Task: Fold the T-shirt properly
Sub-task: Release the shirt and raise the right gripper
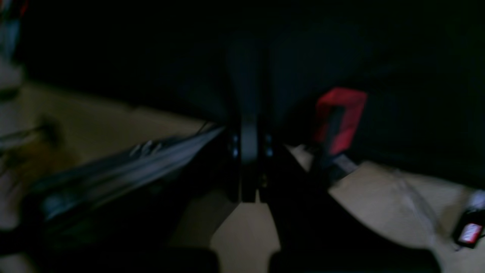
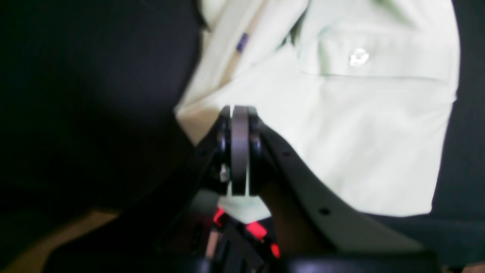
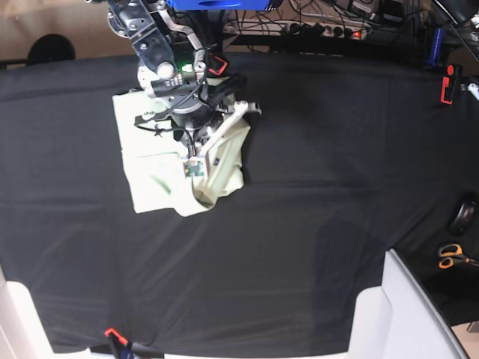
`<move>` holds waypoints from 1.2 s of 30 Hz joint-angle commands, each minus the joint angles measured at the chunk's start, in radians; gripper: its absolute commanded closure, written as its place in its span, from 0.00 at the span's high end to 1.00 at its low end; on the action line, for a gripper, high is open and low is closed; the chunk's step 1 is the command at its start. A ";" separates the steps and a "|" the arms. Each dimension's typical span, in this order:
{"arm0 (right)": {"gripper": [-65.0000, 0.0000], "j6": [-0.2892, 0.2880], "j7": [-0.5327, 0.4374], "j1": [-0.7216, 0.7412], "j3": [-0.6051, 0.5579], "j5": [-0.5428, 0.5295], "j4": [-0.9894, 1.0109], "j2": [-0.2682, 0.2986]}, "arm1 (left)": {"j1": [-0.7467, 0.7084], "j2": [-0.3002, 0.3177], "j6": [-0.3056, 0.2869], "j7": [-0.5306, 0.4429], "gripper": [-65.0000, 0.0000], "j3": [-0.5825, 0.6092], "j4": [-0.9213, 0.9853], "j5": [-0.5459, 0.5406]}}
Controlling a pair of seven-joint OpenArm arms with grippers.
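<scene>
Right gripper [image 2: 239,113] jaws pressed together above mint T-shirt [image 2: 360,144], small blue tag [image 2: 242,41] near, black table cover [image 3: 337,187] beneath, left gripper [image 1: 249,125] closed, empty, red clamp [image 1: 341,117] beside

Left wrist view dark, blurred. Right arm [image 3: 161,60] covers T-shirt [image 3: 150,183] far part; right hand [image 2: 239,113] tips blurred.

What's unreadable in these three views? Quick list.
- Base view: the right gripper and arm cover the middle of the T-shirt, so its fold state underneath is hidden.
- Right wrist view: the jaws are shut above the T-shirt; part of the cloth is hidden behind them.
- Left wrist view: dark and motion-blurred; the red object cannot be identified.
- Base view: the left arm is cut off by the frame.
</scene>
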State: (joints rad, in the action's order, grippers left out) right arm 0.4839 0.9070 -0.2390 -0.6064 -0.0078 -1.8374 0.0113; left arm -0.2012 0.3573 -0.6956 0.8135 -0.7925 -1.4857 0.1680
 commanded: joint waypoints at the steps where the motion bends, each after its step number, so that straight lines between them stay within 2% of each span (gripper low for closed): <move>1: 0.00 0.046 -0.022 0.005 -0.016 0.033 0.005 0.006 | 0.012 0.016 -0.003 -0.029 0.00 0.020 -0.020 -0.018; 5: 0.00 0.195 -0.019 0.028 -0.182 0.156 0.097 0.008 | 0.015 0.010 -0.003 -0.030 0.00 0.051 -0.022 -0.018; 6: 0.01 0.214 -0.019 0.034 -0.215 0.167 0.117 0.006 | 0.015 0.006 -0.003 -0.030 0.00 0.063 -0.025 -0.018; 9: 0.05 0.214 -0.019 0.043 -0.249 0.167 0.152 0.003 | 0.016 -0.017 -0.003 -0.030 0.00 0.075 -0.028 -0.018; 11: 0.15 0.214 -0.019 0.045 -0.272 0.167 0.158 0.003 | 0.016 -0.019 -0.003 -0.030 0.00 0.075 -0.023 -0.018; 17: 0.61 0.214 -0.016 0.066 -0.330 0.159 0.198 0.003 | 0.015 -0.017 -0.003 -0.030 0.00 0.071 -0.022 -0.018; 19: 0.71 0.214 -0.018 0.069 -0.332 0.159 0.213 0.003 | 0.015 -0.017 -0.003 -0.030 0.00 0.069 -0.019 -0.018; 27: 0.73 0.214 -0.027 0.097 -0.333 0.160 0.290 0.002 | 0.015 -0.020 -0.003 -0.030 0.00 0.075 -0.025 -0.018; 31: 0.73 0.214 -0.027 0.102 -0.332 0.160 0.276 0.002 | 0.015 -0.062 -0.003 -0.029 0.00 0.078 -0.053 -0.020; 33: 0.73 0.214 -0.024 0.102 -0.324 0.160 0.250 0.002 | 0.015 -0.100 -0.003 -0.019 0.00 0.129 -0.082 -0.020; 34: 0.74 0.214 -0.019 0.102 -0.324 0.160 0.238 0.002 | 0.015 -0.113 -0.003 -0.003 0.01 0.153 -0.097 -0.018; 36: 0.74 0.214 -0.019 0.103 -0.323 0.160 0.206 0.003 | 0.019 -0.137 -0.003 0.117 0.05 0.196 -0.129 -0.023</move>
State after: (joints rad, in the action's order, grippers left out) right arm 0.6941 0.9047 -0.1436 -0.9310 0.1379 -1.6108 0.0273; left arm -0.1837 0.1940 -0.7078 0.9329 -0.5838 -1.5940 0.1257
